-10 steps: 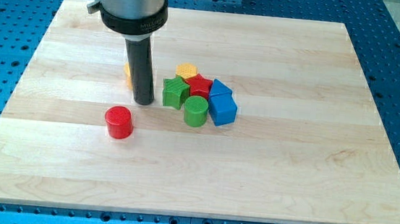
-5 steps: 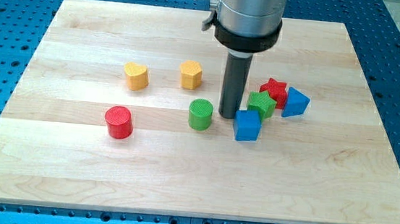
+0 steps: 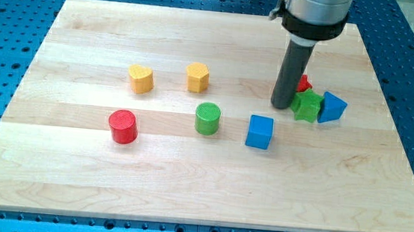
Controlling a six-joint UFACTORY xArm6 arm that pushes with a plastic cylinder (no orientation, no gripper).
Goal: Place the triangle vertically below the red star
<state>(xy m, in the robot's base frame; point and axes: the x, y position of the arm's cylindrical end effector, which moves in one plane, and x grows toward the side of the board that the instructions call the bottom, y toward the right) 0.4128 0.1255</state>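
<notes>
My tip (image 3: 281, 105) rests on the board at the view's right, touching the left side of the green star block (image 3: 307, 105). The red star (image 3: 302, 83) sits just above the green one, mostly hidden behind my rod. The blue triangle (image 3: 332, 107) lies right of the green star, touching it, and lower right of the red star.
A blue cube (image 3: 260, 131) lies lower left of my tip. A green cylinder (image 3: 207, 119), a red cylinder (image 3: 123, 126), a yellow hexagon block (image 3: 197, 78) and a yellow rounded block (image 3: 141, 79) are spread over the wooden board (image 3: 74, 179) to the left.
My rod moved right across the board, scattering the cluster. The red star, green star and blue triangle were pushed right; the blue cube and green cylinder stayed behind.
</notes>
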